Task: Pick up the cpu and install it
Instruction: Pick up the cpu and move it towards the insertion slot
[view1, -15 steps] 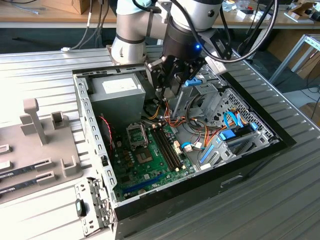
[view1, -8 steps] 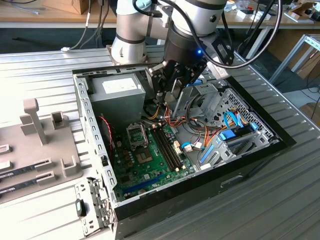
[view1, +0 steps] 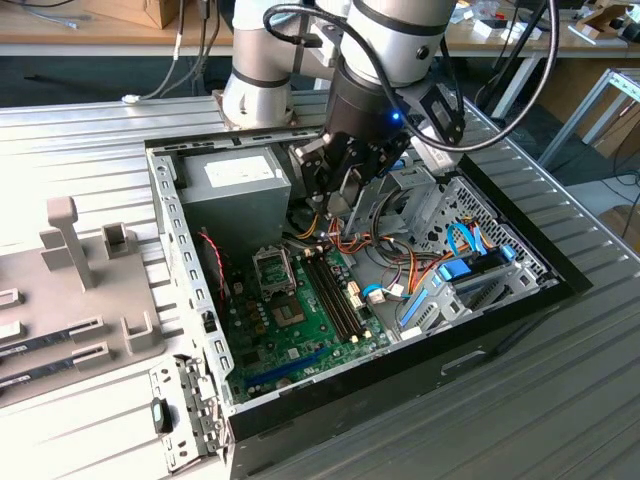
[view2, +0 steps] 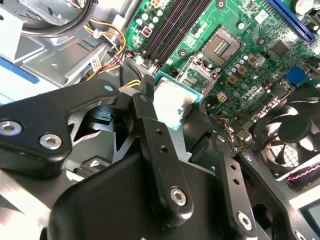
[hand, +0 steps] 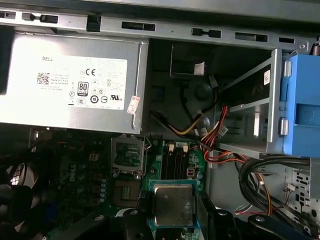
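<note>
Gripper (view2: 172, 106): fingers pressed in on opposite edges of the cpu (hand: 173, 204), pinching it with its silvery plate facing both wrist views.
Cpu: held in the air above the motherboard, to the exterior view's right of the CPU socket (view1: 275, 268), not touching it.
Arm (view1: 385, 60): reaching steeply down into the open computer case (view1: 165, 215), wrist above and near the socket.

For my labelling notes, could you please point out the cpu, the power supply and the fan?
the cpu (hand: 172, 204), first wrist view, silvery top plate.
the power supply (hand: 50, 112), first wrist view, grey labelled face.
the fan (view2: 294, 128), second wrist view, dark hub.
</note>
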